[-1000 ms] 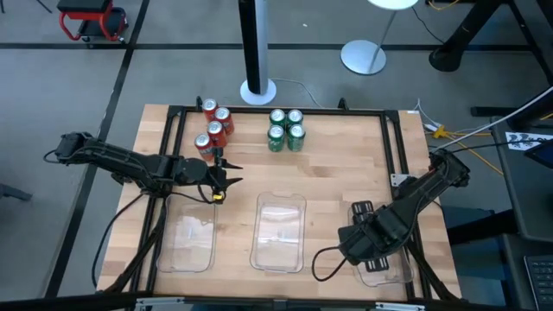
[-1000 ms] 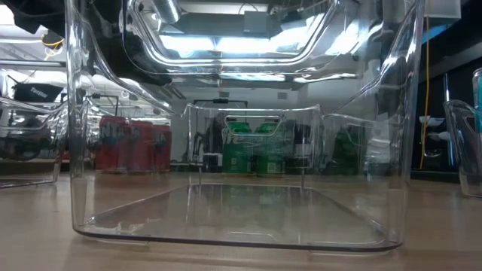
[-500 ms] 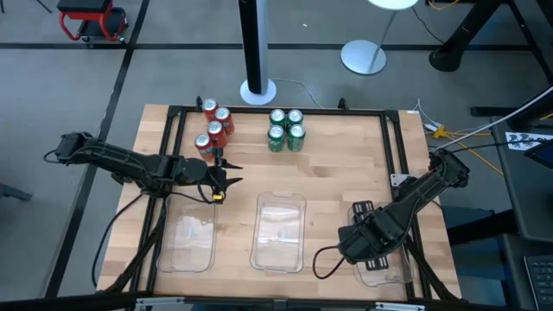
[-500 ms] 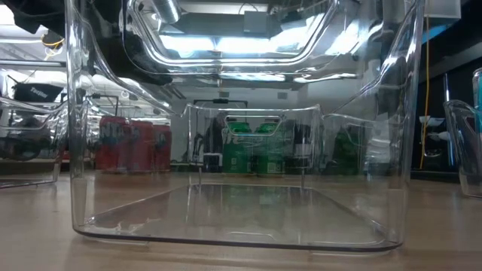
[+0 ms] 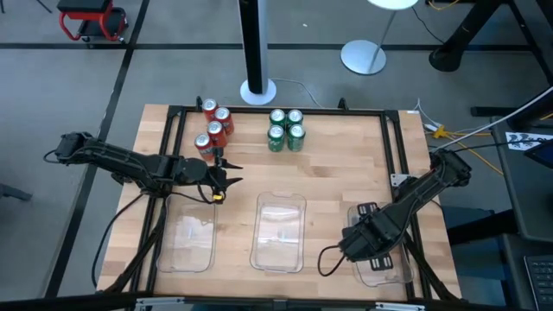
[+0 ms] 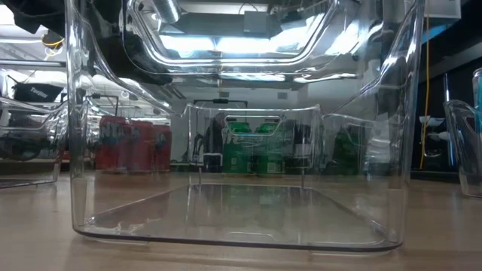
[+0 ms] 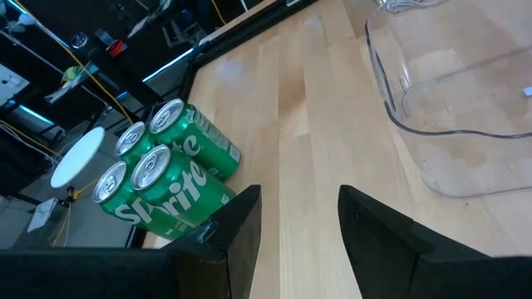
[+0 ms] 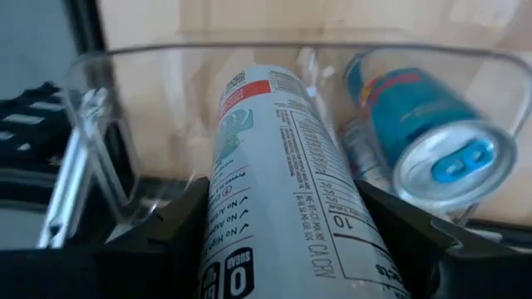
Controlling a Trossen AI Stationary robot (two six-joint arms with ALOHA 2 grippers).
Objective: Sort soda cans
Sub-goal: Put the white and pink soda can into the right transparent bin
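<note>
Red soda cans and green soda cans stand in two clusters at the table's far side; the green ones also show in the left wrist view. My left gripper hovers open just near of the red cans, with nothing between its fingers. My right gripper is over the right clear tray, shut on a silver soda can. A blue soda can lies on its side in that tray. My right gripper pinches the silver can's side wall between its two fingers, one on each side. The fingers come steeply from above and lie along the can. The can points down into the right tray, beside the blue can; whether it touches the tray floor cannot be told.
A middle clear tray and a left clear tray lie near the table's near edge; the middle tray fills the low view. A black frame runs around the tabletop. Bare wood lies between the cans and the trays.
My right gripper has sunk a little toward the right tray with the silver can and has tipped more steeply downward, staying shut on the can.
</note>
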